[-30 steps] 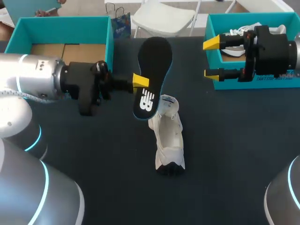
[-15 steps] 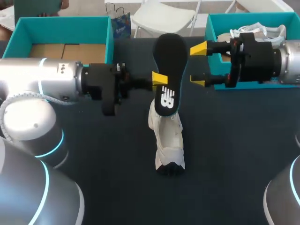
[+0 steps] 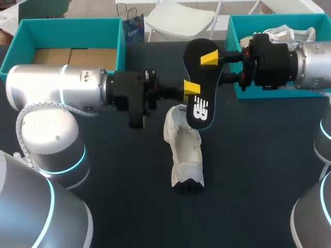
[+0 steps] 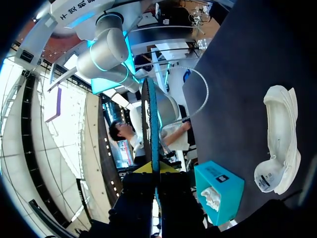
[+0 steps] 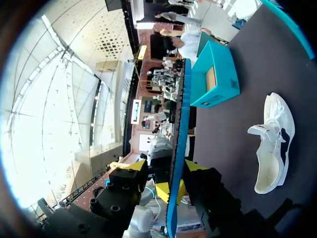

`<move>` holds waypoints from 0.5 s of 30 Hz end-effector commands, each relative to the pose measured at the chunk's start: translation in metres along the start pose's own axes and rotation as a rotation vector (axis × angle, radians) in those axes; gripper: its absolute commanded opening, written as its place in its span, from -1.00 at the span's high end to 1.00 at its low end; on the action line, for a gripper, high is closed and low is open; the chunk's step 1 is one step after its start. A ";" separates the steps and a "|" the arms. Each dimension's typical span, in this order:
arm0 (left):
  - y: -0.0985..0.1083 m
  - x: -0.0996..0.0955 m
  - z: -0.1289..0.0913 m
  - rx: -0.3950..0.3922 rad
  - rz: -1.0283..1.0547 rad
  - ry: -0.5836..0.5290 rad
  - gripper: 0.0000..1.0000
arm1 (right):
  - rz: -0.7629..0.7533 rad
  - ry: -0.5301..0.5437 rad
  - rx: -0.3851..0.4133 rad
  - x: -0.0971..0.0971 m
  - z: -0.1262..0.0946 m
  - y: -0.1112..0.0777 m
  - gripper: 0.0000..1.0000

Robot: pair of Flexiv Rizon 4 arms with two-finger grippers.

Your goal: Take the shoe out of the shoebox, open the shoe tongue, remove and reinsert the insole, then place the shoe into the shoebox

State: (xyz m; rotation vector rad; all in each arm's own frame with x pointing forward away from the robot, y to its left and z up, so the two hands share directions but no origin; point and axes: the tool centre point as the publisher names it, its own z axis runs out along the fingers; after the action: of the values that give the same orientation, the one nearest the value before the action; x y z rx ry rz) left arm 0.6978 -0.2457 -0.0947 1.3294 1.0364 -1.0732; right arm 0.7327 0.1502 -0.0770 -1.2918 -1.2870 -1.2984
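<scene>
While behind the insole (image 3: 199, 82), right tool's (image 3: 209, 68) lower tip out of sight.

A table (image 3: 258, 170) with a dark, matt top fills most of the head view, evenly lit. At its far edge stands a small blue bag (image 3: 133, 28), and just beyond is a white chair (image 3: 181, 20) on a pale floor (image 3: 93, 8). In the right wrist view a tall, curved wall of pale gridded panels (image 5: 64, 89) glows with bright light from behind
</scene>
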 end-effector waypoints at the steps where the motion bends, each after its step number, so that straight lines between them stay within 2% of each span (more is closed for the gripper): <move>1: -0.003 0.001 0.000 -0.008 0.003 -0.002 1.00 | 0.003 0.000 0.000 -0.002 0.003 0.001 0.19; 5: -0.004 0.000 -0.002 -0.017 0.005 -0.003 1.00 | 0.011 -0.004 -0.004 -0.004 0.002 0.001 0.18; 7: -0.005 0.000 -0.004 -0.019 0.004 -0.006 1.00 | 0.015 -0.004 -0.008 -0.005 0.001 0.001 0.26; 13: -0.007 0.001 -0.004 -0.014 -0.006 -0.013 1.00 | 0.016 -0.008 -0.006 -0.005 0.001 0.002 0.66; 15: -0.009 0.001 -0.004 -0.011 -0.007 -0.013 1.00 | 0.017 -0.009 -0.005 -0.005 0.002 0.002 0.90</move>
State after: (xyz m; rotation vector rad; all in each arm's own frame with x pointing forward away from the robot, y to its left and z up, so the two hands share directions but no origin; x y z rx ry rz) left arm 0.6916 -0.2432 -0.0962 1.3118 1.0394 -1.0792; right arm 0.7334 0.1486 -0.0816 -1.3099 -1.2770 -1.2884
